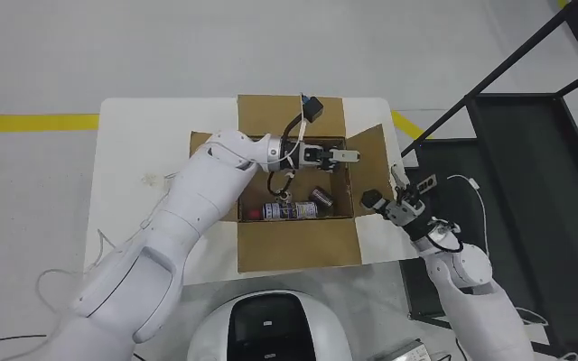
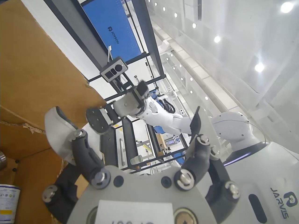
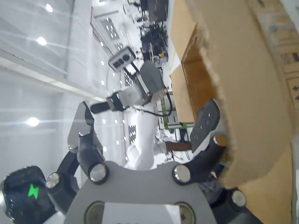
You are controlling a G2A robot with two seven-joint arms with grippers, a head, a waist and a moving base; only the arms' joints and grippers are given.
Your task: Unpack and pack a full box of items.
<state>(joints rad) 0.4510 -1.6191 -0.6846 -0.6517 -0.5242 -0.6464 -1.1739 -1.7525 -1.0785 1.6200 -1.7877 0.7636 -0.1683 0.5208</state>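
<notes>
While flaps (image 1: 298, 245) splay, brown box (image 1: 254, 194) (cans (image 1: 291, 210) inside)

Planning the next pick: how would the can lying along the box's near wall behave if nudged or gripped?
The can lies on its side, so it would probably roll if nudged. It looks rigid, so likely holds shape. Its smooth round wall may slip.

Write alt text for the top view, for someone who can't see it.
The left gripper, open, hangs over an open cardboard box on a white table, flaps spread. Inside lie a can on its side and a smaller dark item. The right gripper, open, sits at the box's right flap.
</notes>
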